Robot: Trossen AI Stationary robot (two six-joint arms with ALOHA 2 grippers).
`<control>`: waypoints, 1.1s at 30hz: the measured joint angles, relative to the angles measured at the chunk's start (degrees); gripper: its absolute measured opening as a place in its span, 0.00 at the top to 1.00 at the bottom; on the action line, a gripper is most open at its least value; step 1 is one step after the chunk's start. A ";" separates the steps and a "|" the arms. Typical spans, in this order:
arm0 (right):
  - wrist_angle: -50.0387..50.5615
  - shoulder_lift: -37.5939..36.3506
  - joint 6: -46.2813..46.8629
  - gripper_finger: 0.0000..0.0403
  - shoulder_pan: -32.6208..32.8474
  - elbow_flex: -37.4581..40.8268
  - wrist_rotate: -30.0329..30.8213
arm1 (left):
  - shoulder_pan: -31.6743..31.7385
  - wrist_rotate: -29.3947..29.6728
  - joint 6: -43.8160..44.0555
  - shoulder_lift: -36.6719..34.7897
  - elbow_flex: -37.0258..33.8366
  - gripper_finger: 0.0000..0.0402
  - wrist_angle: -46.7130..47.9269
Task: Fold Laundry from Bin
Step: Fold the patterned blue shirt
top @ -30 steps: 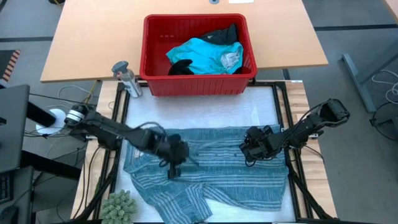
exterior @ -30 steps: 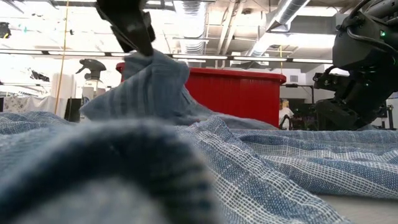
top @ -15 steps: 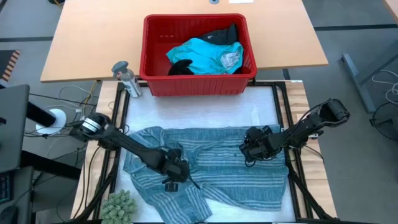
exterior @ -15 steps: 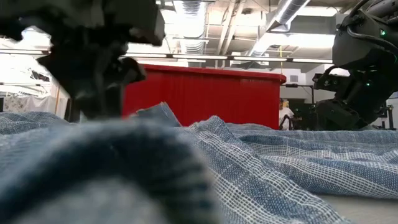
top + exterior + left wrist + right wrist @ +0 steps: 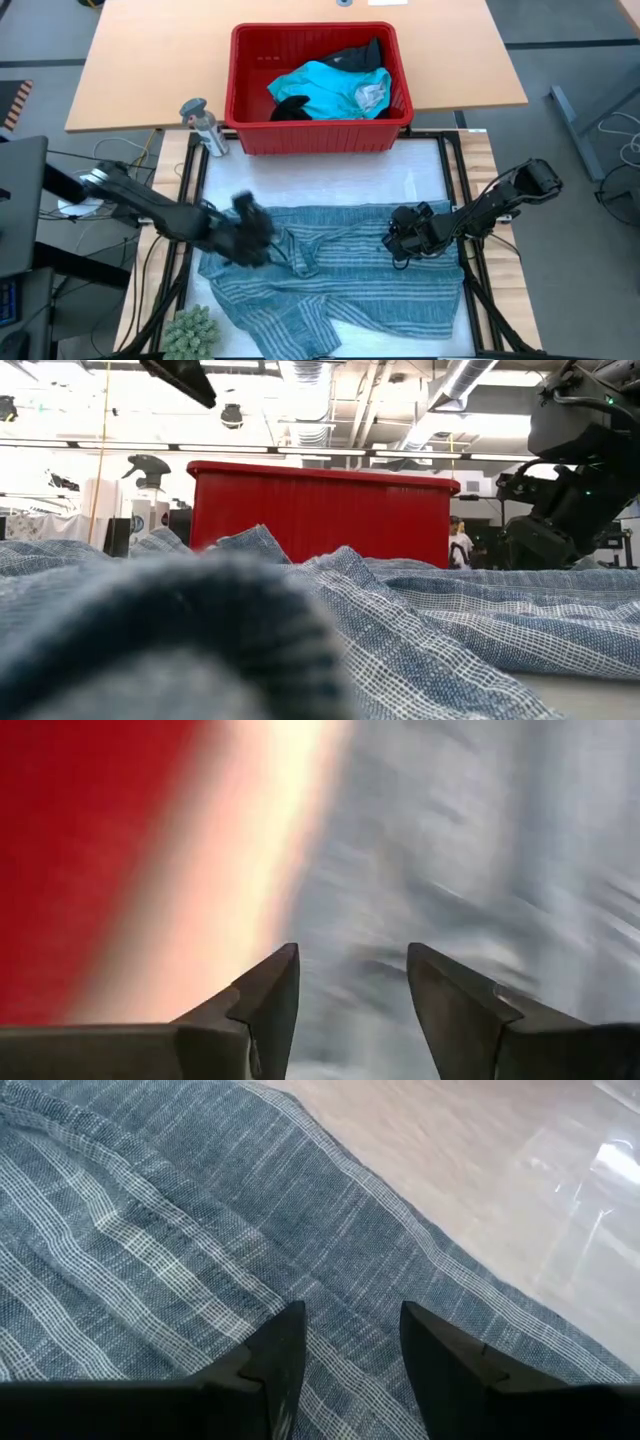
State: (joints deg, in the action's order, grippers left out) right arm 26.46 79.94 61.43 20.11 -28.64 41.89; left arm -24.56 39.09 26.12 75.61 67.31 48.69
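Striped garment spread flat on mat, long axis L–R, in front of bin w/ remaining laundry. Left gripper open, empty, over shirt's left end; right gripper open, low over right end. Each arm nearest its own side.

Blue-grey striped cloth is spread across the foreground, partly blurred. The red bin is seen behind it. A dark arm is visible at right. A spray bottle is seen at left.
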 joint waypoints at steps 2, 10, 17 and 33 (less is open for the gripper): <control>0.02 -0.02 0.00 0.54 -0.02 0.00 0.00 | 2.68 2.27 -0.44 -4.27 -2.56 0.57 0.94; 0.04 -0.02 0.00 0.54 -0.02 0.00 0.00 | 18.74 -17.82 -24.23 -11.16 -14.69 0.56 0.24; -0.04 -0.02 0.00 0.54 -0.02 0.00 -1.31 | 25.48 -26.89 -41.86 -9.15 -16.57 0.55 1.38; -0.29 -0.02 0.02 0.54 -0.02 0.00 -1.60 | 30.02 -24.92 -62.48 5.90 -16.56 0.55 -0.75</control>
State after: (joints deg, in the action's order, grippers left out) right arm 26.16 79.92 61.45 20.10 -28.64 40.29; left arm 5.46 14.16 -36.36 81.51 50.75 47.94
